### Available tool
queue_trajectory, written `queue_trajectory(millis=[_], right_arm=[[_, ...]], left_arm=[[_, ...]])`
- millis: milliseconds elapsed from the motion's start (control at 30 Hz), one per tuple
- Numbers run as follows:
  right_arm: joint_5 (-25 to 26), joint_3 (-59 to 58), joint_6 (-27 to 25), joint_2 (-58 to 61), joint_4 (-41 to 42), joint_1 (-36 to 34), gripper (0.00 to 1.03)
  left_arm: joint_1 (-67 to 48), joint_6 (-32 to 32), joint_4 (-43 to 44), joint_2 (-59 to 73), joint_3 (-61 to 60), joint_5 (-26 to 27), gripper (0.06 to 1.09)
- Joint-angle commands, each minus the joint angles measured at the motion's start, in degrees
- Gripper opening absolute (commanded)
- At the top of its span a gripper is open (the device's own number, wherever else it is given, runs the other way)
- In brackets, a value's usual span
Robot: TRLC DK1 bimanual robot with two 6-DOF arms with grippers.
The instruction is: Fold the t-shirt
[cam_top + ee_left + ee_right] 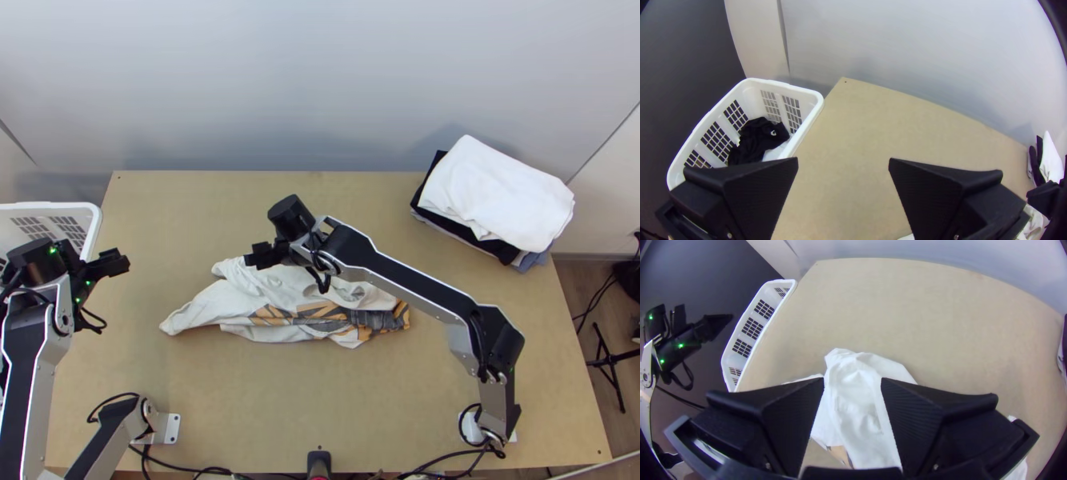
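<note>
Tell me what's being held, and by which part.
Nothing: the left gripper and right gripper both stand open; the shirt lies bunched, ungripped.

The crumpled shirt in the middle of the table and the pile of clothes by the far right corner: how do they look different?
The shirt lies bunched and wrinkled; the pile is stacked in layers. The shirt is white with an orange and grey pattern; the pile has plain white on top, with black and blue-grey beneath. Both are cloth and rest on the table.
</note>
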Motion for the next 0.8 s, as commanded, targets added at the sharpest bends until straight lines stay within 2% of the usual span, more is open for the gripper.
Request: queue_trajectory(millis=[0,200,633,667,733,767], right_arm=[[-0.8,1.3,-0.5,0.4,-2.4,1.7,0.68],[-0.8,8.2,0.3,6.0,-8.8,3.6,0.68],[-0.8,8.1,0.4,9.8,-8.9,3.9,0.68],[-0.8,8.2,0.4,10.2,-8.9,3.9,0.67],[-0.8,8.4,0.5,10.6,-8.8,3.9,0.48],[-0.8,8.4,0.5,10.7,-8.2,3.9,0.43]], left_arm=[[-0.3,0.1,0.4,0.7,0.5,-0.1,1.05],[-0.2,0.0,0.4,1.0,0.1,-0.1,1.05],[0.1,0.0,1.1,1.5,-0.7,-0.1,1.05],[0.1,-0.1,1.2,1.6,-0.7,-0.1,1.05],[0.1,-0.1,1.3,1.8,-0.7,-0.1,1.05],[0.1,-0.1,1.5,1.8,-0.7,-0.1,1.05]])
